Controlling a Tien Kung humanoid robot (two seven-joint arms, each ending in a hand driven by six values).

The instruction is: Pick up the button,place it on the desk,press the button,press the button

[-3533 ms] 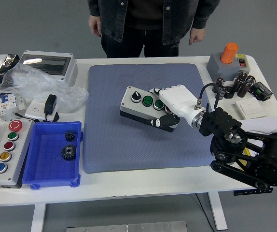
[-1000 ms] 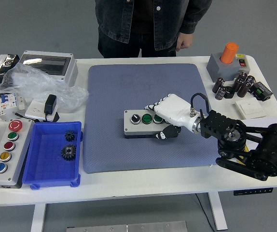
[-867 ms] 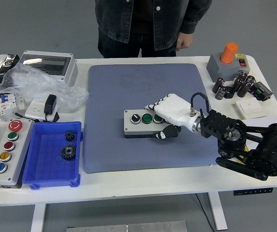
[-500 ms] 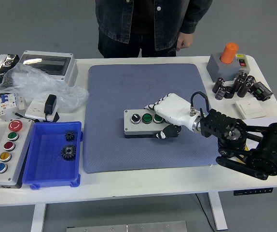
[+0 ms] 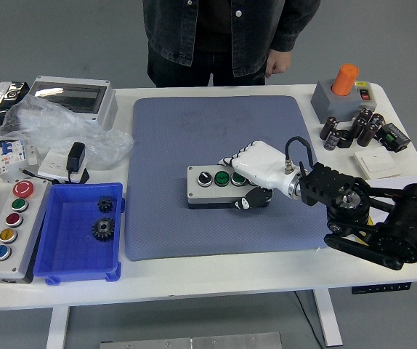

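Observation:
A grey button box point(image 5: 212, 185) with a black selector knob and green buttons lies flat on the blue-grey mat point(image 5: 216, 138). My right hand point(image 5: 250, 174), white with black fingertips, is wrapped around the box's right end, fingers over its top and thumb at its front. The hand hides the right part of the box. The black right arm point(image 5: 368, 214) comes in from the right. My left arm is not in view.
A blue bin point(image 5: 78, 233) with two gears stands at the front left, beside a long control box point(image 5: 9, 229) with coloured buttons. A plastic bag point(image 5: 56, 131), an enclosure point(image 5: 74, 98) and an orange-topped switch point(image 5: 343, 87) stand around. A person point(image 5: 219, 36) stands at the far side, hands hanging down.
Since 3.5 s ago the button box has come down from a tilted, lifted pose to lie flat on the mat, still in my right hand. Over the last second nothing has visibly moved.

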